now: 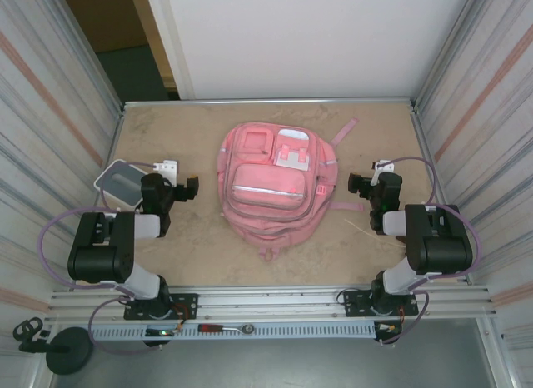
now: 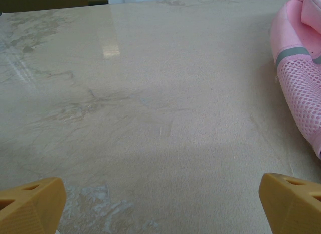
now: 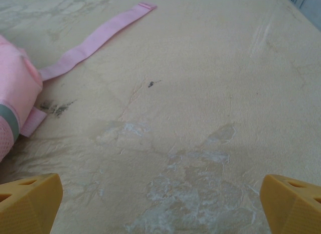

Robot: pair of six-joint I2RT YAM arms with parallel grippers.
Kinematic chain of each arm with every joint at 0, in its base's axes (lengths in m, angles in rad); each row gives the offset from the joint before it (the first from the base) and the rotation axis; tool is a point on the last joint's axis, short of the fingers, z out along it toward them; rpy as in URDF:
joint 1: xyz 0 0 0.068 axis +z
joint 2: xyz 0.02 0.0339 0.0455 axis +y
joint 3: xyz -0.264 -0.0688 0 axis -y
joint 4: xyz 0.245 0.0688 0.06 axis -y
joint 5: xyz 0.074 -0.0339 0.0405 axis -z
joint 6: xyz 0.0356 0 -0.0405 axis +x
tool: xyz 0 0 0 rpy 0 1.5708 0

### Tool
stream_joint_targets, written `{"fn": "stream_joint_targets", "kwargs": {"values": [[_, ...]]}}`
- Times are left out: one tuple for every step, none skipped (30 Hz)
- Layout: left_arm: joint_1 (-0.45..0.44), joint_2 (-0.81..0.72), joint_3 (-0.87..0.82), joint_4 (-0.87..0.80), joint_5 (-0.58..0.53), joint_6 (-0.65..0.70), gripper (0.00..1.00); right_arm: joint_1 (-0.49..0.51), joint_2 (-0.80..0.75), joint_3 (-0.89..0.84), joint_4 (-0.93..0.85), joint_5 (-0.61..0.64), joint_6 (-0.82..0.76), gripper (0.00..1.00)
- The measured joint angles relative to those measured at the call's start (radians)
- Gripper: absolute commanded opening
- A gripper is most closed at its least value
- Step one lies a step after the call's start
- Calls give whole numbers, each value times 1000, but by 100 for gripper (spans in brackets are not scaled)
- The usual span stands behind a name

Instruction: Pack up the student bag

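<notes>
Item: student bag (image 1: 268,188), pink fabric backpack, one piece. Location: lying flat, front side up, at the middle of the surface (image 1: 166,246), between the two arms and touching neither. Features: several zipped front pockets, a white patch (image 1: 293,159) on the far half, a mesh side pocket (image 2: 303,93) under a grey band, a loose strap (image 3: 95,40) trailing across the surface on the far right, and a small loop (image 1: 266,253) at the near edge, possibly the carry handle. Handling, as judged: soft and limp, slumped low as if nearly empty, so probably light. The cloth should fold and bunch under a pinch rather than lift as a whole, and it is neither fragile nor slippery. Suggested holds: the near loop or a strap for dragging, and a zip pull or pocket lip for opening, with the other arm pinning the body so it does not slide. Left pincer (image 1: 185,188): spread wide, holding nothing, just off the bag's left side. Right pincer (image 1: 358,186): likewise spread wide and holding nothing, just off the right side. Also present: a grey flat item (image 1: 125,181), white-edged, at the left; its kind cannot be told.
</notes>
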Motion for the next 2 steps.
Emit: {"fn": "stream_joint_targets", "kwargs": {"values": [[0,0,0,0,0,0,99,0,0,0,0,0,0,99],[0,0,0,0,0,0,99,0,0,0,0,0,0,99]]}}
